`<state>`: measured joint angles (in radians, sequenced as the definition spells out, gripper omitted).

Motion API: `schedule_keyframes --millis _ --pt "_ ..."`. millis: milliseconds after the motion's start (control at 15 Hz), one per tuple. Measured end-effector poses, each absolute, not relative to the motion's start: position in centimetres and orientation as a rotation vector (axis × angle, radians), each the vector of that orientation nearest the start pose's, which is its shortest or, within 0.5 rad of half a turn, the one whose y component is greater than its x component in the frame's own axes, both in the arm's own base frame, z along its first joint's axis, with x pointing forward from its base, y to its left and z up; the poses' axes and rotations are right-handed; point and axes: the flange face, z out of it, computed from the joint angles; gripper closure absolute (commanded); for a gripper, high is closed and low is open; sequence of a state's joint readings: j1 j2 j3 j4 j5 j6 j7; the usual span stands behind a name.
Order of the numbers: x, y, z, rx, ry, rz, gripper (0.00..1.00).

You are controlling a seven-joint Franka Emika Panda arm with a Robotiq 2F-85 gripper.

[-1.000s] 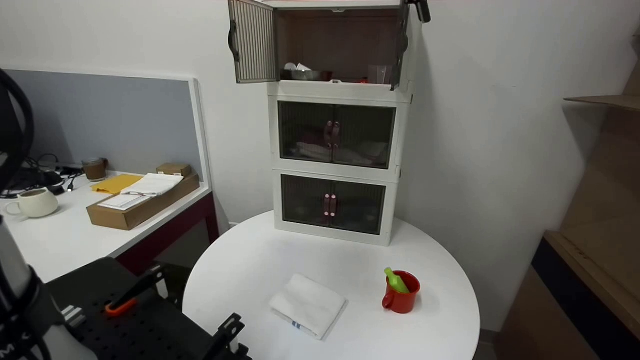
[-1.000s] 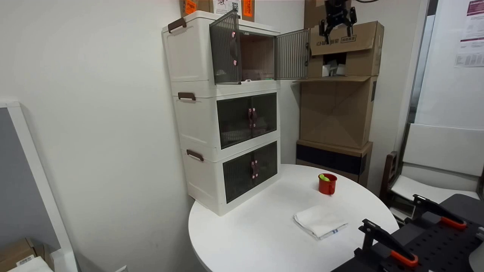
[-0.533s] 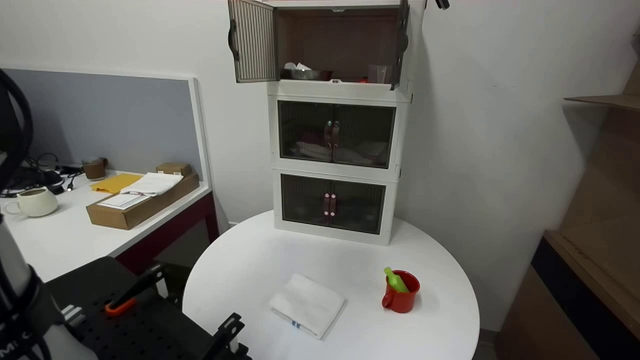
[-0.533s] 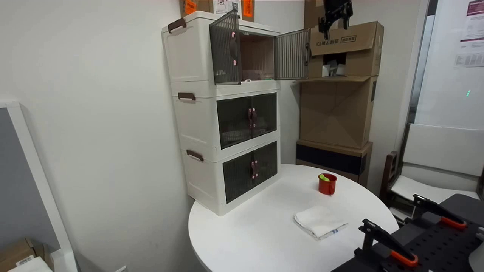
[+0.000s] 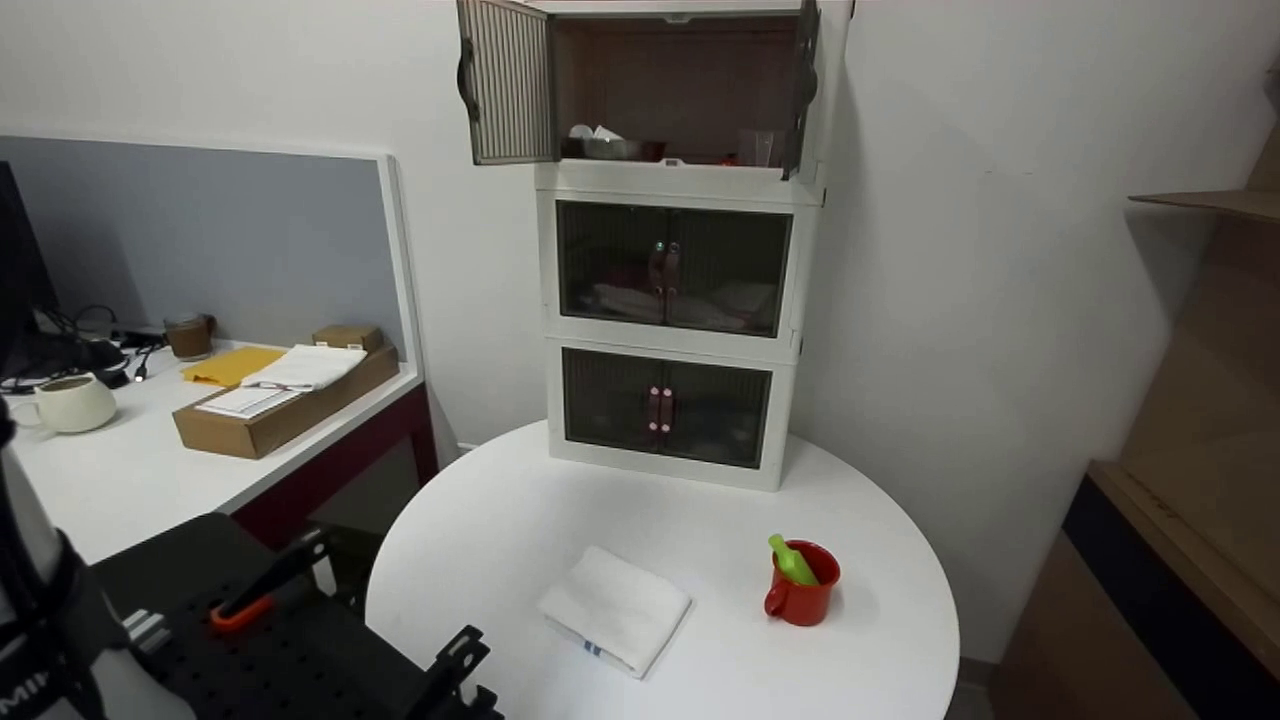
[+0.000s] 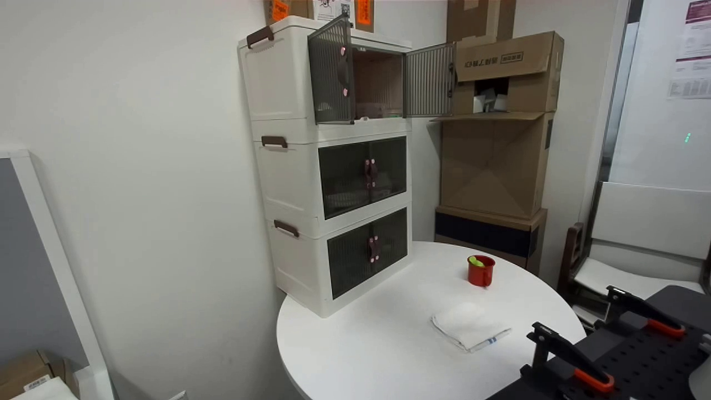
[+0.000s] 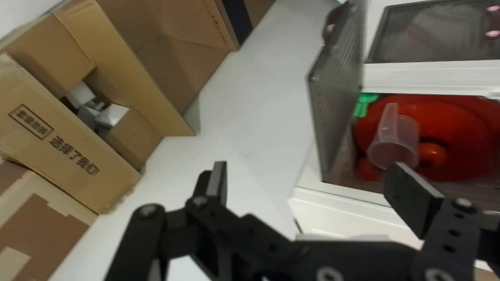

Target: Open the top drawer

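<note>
The top drawer [image 5: 690,85] of the white tower cabinet stands open in both exterior views, its two smoky ribbed door panels swung outward. One panel [image 6: 332,75] and the opposite panel [image 6: 429,80] show on either side of the opening. In the wrist view, which looks upside down, one door panel [image 7: 339,93] is seen nearly edge-on beside the opening. A clear cup [image 7: 394,142] and red items [image 7: 457,121] lie inside. My gripper [image 7: 311,171] is open and empty, its fingers apart and not touching the doors. It is out of view in both exterior views.
The middle compartment [image 5: 675,265] and lowest compartment [image 5: 667,408] are shut. A red mug [image 5: 803,590] with a green item and a folded white cloth [image 5: 617,610] lie on the round table [image 5: 460,560]. Stacked cardboard boxes [image 6: 494,166] stand beside the cabinet.
My gripper has moved up and out of both exterior views. The arm and cable at the left edge have shifted. The doors, mug and cloth have not moved.
</note>
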<state>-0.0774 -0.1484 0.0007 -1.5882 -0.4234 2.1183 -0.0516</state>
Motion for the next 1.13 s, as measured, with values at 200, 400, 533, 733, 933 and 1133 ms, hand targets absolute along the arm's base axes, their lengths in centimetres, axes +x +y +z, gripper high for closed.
schedule_keyframes --millis 200,400,533,733,933,1133 --pt "51.8 1.8 73.4 -3.318 -0.361 -1.072 0.00" --pt "52.2 7.2 65.9 -3.193 -0.512 -0.947 0.00" --pt "52.3 9.0 60.2 -3.157 -0.559 -0.866 0.00" --pt "51.5 8.9 51.8 -3.185 -0.513 -0.780 0.00" --pt "49.8 7.4 45.8 -3.231 -0.371 -0.736 0.00" --pt "48.5 6.9 43.0 -3.221 -0.290 -0.720 0.00"
